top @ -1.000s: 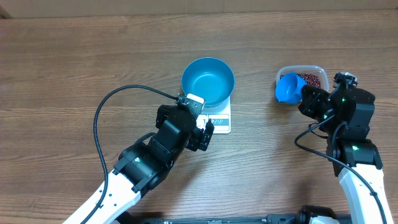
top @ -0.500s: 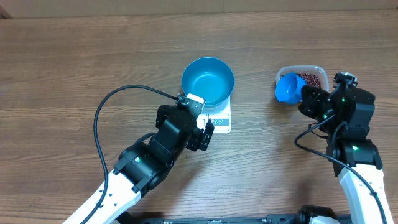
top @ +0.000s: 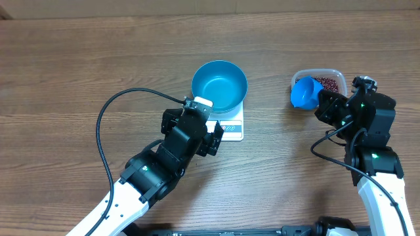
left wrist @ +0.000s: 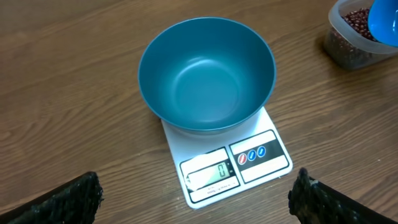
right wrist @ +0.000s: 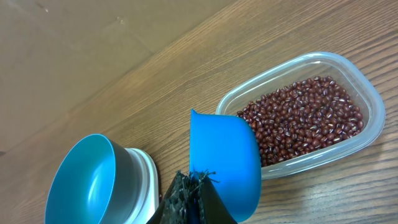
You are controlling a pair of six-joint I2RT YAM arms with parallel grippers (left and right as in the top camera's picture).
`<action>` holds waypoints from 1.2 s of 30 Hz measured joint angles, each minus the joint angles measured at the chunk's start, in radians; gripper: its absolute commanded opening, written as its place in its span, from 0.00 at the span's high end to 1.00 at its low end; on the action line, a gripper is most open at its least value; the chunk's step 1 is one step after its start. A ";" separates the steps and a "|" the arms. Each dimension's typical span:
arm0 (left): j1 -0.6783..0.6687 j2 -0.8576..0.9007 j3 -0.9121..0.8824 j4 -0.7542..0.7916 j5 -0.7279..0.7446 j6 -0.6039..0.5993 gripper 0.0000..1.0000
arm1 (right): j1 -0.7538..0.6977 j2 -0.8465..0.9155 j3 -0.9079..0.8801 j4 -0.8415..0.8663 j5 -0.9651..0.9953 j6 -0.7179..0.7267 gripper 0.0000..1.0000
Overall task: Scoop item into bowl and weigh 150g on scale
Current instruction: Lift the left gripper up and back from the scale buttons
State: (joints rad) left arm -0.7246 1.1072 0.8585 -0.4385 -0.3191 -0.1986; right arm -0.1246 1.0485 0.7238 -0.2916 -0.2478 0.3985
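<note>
Right wrist view showed the right gripper (right wrist: 194, 186) pressed tight together on the handle of the small blue scoop (right wrist: 224, 158). The scoop hung over the near end of the clear tub (right wrist: 323, 155). From above, its cup looked empty. The beans (right wrist: 305, 115) lay in a red-brown heap inside the tub. The teal bowl (right wrist: 81, 180) sat on the white scale (right wrist: 148, 180), well apart from the tub, on the wooden table (right wrist: 93, 74).

The left gripper (left wrist: 196, 186) was spread wide and held nothing. It hung well up, just in front of the scale. The bowl had no beans in it, and the scale's little window showed a zero.

The job in hand looked like getting the first scoopful. The scoop's lip should tip down and push into the deep part of the heap. The push should be soft, since nothing held the tub and it might slide. The scoop should come up level and not too full, so no beans roll off on the way over. It should pour low, into the middle of the bowl. The left gripper must not touch the scale, or the number would be wrong.
</note>
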 measured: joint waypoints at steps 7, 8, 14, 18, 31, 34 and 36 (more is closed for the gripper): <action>0.000 0.000 0.000 0.000 -0.007 0.014 0.00 | 0.000 0.000 0.000 0.000 0.000 0.001 0.96; 0.000 0.000 0.000 0.000 -0.007 0.015 0.00 | 0.000 0.000 0.000 0.000 0.000 0.000 0.96; 0.000 0.000 0.000 -0.005 -0.005 0.015 0.01 | 0.000 0.000 0.000 0.000 0.000 0.000 0.96; 0.000 0.000 0.000 -0.013 0.016 0.015 0.00 | 0.000 0.000 0.000 0.000 0.000 0.000 0.96; 0.028 -0.004 0.000 -0.060 0.142 0.086 0.01 | 0.000 0.000 0.000 0.000 0.000 0.000 0.96; 0.074 -0.019 0.000 -0.064 0.203 0.118 0.01 | 0.000 0.000 0.000 0.000 0.000 0.000 0.96; 0.123 -0.031 0.000 -0.066 0.252 0.135 0.00 | 0.000 0.000 0.000 0.000 0.000 0.000 0.96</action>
State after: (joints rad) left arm -0.6018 1.0760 0.8585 -0.5049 -0.0669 -0.0635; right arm -0.1246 1.0485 0.7238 -0.2920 -0.2474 0.3988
